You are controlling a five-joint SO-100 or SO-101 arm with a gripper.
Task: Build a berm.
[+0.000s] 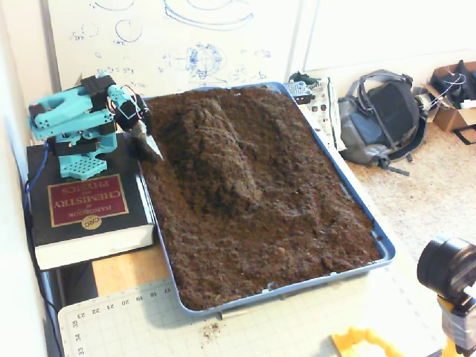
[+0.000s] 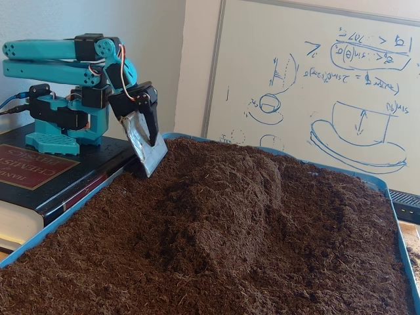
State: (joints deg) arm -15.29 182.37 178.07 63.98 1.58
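The berm is a long raised ridge of dark crumbly soil running down the back-left part of the blue tray. In the low fixed view the berm is a broad hump in the middle of the soil bed. My teal arm's gripper sits at the tray's left edge, left of the berm and clear of it. It is shut on a flat grey metal blade. The blade tilts, with its lower tip just above the soil at the tray rim.
My arm's base stands on a thick black chemistry handbook left of the tray. A grey backpack and electronics lie to the right. A cutting mat, a yellow object and a camera are in front. A whiteboard stands behind.
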